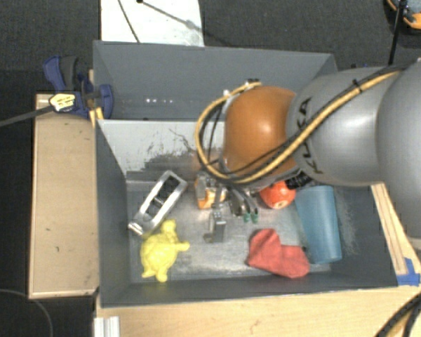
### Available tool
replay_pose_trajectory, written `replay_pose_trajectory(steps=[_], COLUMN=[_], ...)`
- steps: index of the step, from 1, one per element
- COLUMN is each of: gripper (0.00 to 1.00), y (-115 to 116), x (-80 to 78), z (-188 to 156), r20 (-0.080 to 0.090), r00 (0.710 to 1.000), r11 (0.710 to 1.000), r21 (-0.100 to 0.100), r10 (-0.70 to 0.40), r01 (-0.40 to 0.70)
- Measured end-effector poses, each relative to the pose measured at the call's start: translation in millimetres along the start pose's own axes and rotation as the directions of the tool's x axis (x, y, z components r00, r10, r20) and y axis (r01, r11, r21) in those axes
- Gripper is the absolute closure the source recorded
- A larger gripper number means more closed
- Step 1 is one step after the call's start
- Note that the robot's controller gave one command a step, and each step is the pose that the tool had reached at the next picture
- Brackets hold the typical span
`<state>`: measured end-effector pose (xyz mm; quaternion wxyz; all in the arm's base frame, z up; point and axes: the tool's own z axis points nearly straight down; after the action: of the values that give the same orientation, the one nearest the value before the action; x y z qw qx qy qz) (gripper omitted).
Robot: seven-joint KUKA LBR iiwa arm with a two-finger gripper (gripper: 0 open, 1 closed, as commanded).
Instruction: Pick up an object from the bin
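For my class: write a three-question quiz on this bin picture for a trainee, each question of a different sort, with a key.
1. Which thing lies nearest the bin's left wall? A) ball B) tape dispenser C) cup
2. True or false: the yellow toy touches the ball.
3. Fill in: the crumpled cloth beside the blue cup is ____.
Key: 1 B; 2 false; 3 red.
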<state>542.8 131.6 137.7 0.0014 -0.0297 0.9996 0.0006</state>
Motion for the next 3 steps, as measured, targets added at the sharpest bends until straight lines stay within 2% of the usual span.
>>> replay_pose_trajectory(steps=[1, 2, 3], gripper=[0.0, 0.0, 0.0], y=[20, 23, 4], x=[-25.3, -34.0, -29.3], z=[34, 46, 56], r20=[-0.001, 0.014, 0.007], r00=[0.999, 0.998, 0.963], r11=[0.999, 0.998, 0.963], r21=[0.002, 0.008, 0.004], r10=[0.043, -0.058, -0.27], r01=[-0.043, 0.058, 0.27])
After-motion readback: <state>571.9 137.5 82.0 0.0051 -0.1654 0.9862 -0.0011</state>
